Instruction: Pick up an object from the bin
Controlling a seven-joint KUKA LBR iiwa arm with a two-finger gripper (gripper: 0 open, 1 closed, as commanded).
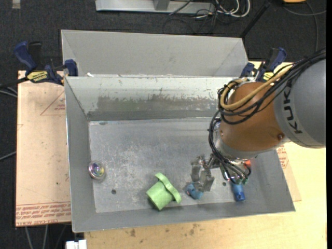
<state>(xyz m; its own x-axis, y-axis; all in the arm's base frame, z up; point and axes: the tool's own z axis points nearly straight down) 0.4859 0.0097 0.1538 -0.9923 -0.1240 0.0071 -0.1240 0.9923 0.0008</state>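
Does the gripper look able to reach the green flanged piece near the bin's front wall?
Probably yes. The green flanged piece lies alone with nothing on it, close beside the gripper. Only the small blue thing between them might hamper it.

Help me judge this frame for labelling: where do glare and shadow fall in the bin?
Camera view: soft, even light over the bin floor, with a dull mottled sheen; a darker band along the back wall; a glint on the small shiny round thing at left; faint shade lies round the hand and the small blue piece beside the green cup.
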